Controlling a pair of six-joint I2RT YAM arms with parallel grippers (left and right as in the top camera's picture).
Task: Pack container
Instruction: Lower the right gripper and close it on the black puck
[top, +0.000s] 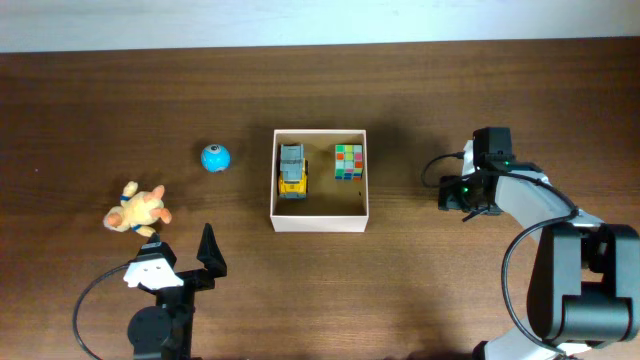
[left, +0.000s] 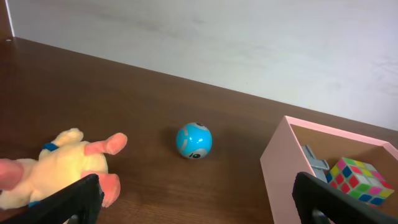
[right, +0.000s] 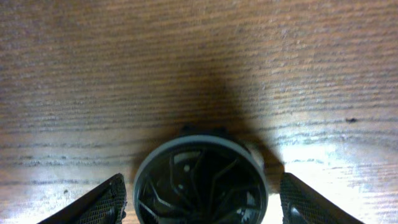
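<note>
The container (top: 320, 222) is a square shallow box with white walls and a tan inside, at the table's middle. It also shows in the left wrist view (left: 283, 168). Inside it lie a yellow and grey toy truck (top: 291, 170) (left: 314, 163) and a coloured puzzle cube (top: 348, 161) (left: 357, 180). My left gripper (top: 180, 262) (left: 199, 208) is open and empty, raised near the front left. My right gripper (top: 455, 192) (right: 202, 208) is open to the right of the box, with a round black, grey-rimmed object (right: 199, 180) between its fingers, not clamped.
A blue ball (top: 215, 157) (left: 194, 140) lies left of the box. A yellow plush toy with pink feet (top: 137, 208) (left: 56, 162) lies further left, close to my left gripper's left finger. The table is dark brown wood (top: 450, 90).
</note>
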